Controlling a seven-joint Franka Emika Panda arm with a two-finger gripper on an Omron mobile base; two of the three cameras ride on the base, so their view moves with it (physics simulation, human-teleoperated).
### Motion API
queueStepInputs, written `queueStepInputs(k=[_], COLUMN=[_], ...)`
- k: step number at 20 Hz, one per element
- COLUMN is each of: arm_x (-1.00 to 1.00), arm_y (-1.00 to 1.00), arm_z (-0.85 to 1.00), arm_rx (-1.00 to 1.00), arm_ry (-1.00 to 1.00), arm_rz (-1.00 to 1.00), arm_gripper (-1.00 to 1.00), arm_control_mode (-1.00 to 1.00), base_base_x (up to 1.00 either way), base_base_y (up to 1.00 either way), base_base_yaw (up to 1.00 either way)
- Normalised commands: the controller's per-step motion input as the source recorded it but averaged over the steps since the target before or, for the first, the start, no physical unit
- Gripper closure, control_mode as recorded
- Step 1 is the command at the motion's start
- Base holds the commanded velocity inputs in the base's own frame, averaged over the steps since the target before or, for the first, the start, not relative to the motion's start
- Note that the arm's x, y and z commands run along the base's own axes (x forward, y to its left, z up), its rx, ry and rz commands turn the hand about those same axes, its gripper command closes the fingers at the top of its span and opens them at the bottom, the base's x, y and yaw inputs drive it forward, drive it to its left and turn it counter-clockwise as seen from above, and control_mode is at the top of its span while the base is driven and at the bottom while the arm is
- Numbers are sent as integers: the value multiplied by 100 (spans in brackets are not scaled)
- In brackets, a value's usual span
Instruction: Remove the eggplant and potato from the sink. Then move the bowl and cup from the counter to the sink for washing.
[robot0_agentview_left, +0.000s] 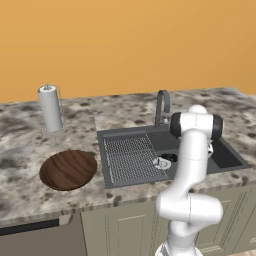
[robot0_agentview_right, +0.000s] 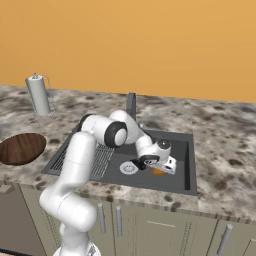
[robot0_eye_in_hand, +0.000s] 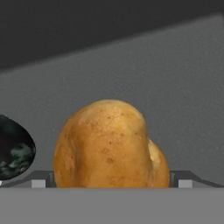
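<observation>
Low inside the dark grey sink (robot0_agentview_left: 127, 157), my gripper (robot0_agentview_right: 160, 169) stands open. In the hand view the orange-tan potato (robot0_eye_in_hand: 109, 146) sits right between my fingertips (robot0_eye_in_hand: 38, 183), which flank it on both sides. From the right base view the potato (robot0_agentview_right: 158, 172) peeks out under the hand. Just left of it in the hand view lies the nearly black eggplant (robot0_eye_in_hand: 15, 146). The wide brown wooden bowl (robot0_agentview_left: 68, 170) rests on the speckled counter (robot0_agentview_left: 20, 145) left of the sink. The cup is out of view.
A curved grey faucet (robot0_agentview_left: 162, 107) rises behind the basin, and the round silver drain (robot0_agentview_right: 129, 168) lies left of my hand. A paper towel roll on its holder (robot0_agentview_left: 50, 107) stands at the back left of the counter. Beige cabinets run below.
</observation>
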Motion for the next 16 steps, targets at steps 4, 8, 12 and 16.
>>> queueStepInputs(k=[4, 8, 12, 16], arm_x=[-20, -18, -17, -25], arm_y=[-11, -11, 0, 0], arm_z=[40, 53, 56, 56], arm_rx=[6, 0, 0, -1], arm_ry=[-5, -10, -7, -1], arm_rz=[0, 0, 1, 1], arm_gripper=[100, 100, 100, 100], arm_control_mode=[-100, -100, -100, -100], base_base_x=[0, 0, 0, 0], base_base_y=[0, 0, 0, 0], base_base_yaw=[0, 0, 0, 0])
